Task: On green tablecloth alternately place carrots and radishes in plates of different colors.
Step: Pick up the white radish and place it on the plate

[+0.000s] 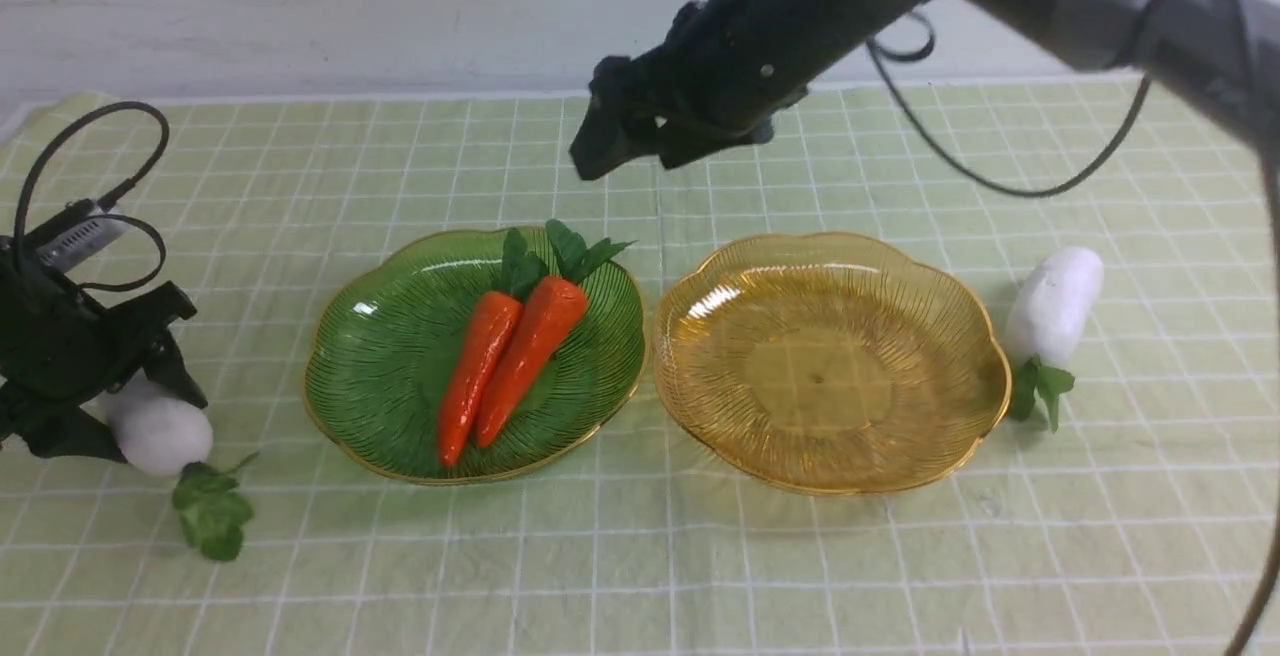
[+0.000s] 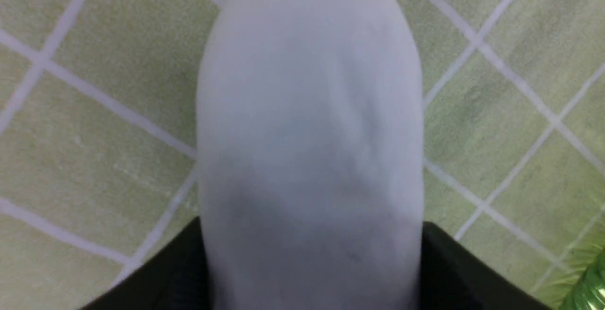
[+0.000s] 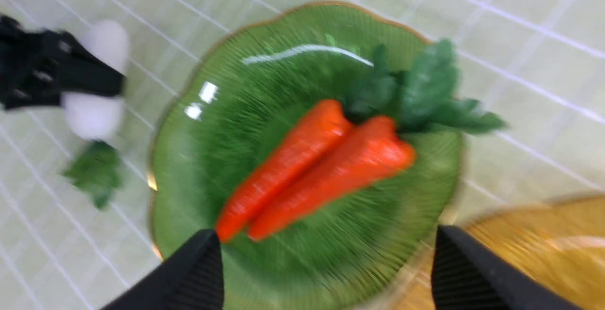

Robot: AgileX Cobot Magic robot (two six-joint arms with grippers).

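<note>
At the far left, the left pincer [image 1: 135,414] sits low on the green tablecloth [image 1: 640,576] that covers the worktop. Its two black fingers are pressed against the flanks of the left radish [image 1: 160,431], gripped across its thick white body. The leaf tuft [image 1: 212,516] trails free towards me. I cannot tell whether the radish is touching the cloth or just clear of it.

Next comes the green plate [image 1: 380,336], where both carrots [image 1: 530,346] lie side by side and touching, tips towards me and leaves at the far rim. That sorting looks done.

Just beside it, the amber plate [image 1: 830,366] is bare, presumably waiting for the radishes.

The right pincer [image 1: 630,151] hangs high behind the gap between the plates. It is spread wide and holds nothing, well out of the way.

The right radish [image 1: 1052,306] lies on the cloth just off the amber plate's right rim.
</note>
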